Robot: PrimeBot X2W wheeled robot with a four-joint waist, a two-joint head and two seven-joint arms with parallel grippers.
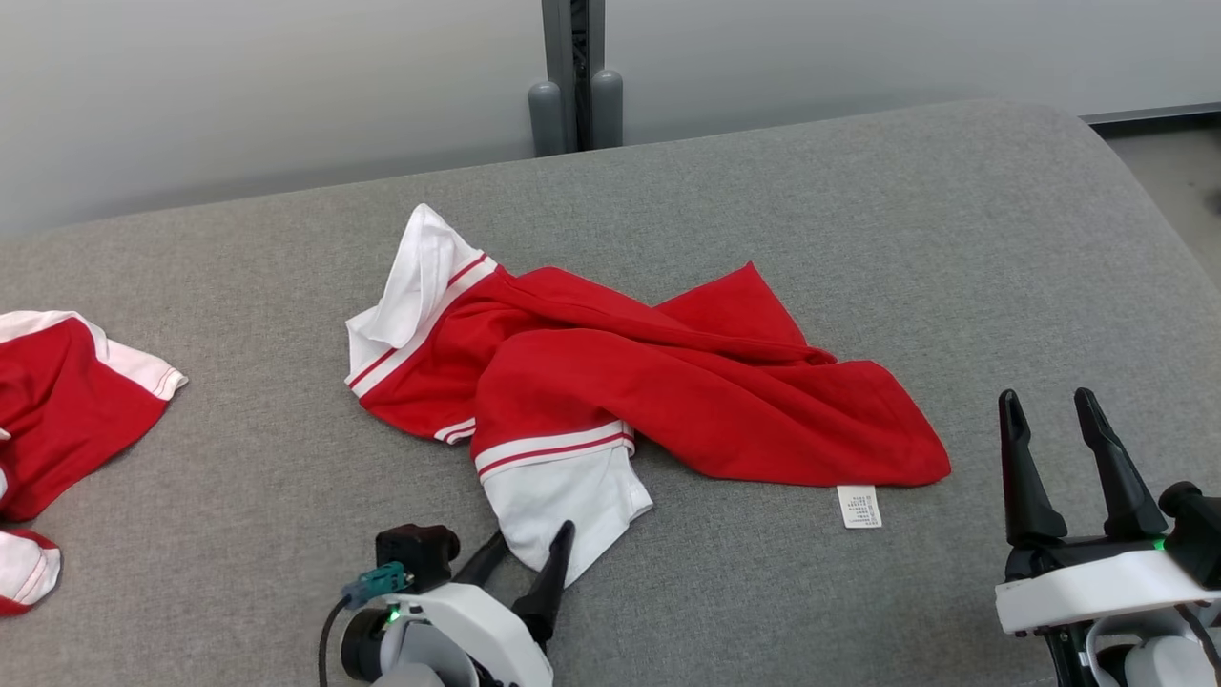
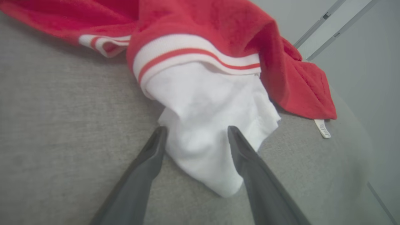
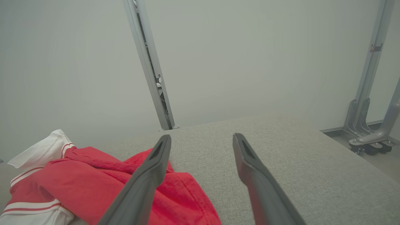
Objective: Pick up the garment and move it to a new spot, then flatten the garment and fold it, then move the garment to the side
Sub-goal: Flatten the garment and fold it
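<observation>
**Head view.** The garment (image 1: 610, 382) lies crumpled in the middle of the grey cushion (image 1: 858, 239). Its long axis runs from a white end at upper left to the red hem at lower right. My left pincer (image 1: 534, 534), fingers apart, points at the white sleeve (image 1: 563, 491). My right pincer (image 1: 1045, 396), also apart, stands near the hem but clear of the cloth.

**Left wrist view.** The sleeve (image 2: 206, 103) lies straight ahead, its tip between my spread fingers (image 2: 147, 162), and nothing is clamped.

**Right wrist view.** The garment (image 3: 93, 184) lies low and to the left of my right pincer (image 3: 202, 136). I judge my left arm the nearer.
</observation>
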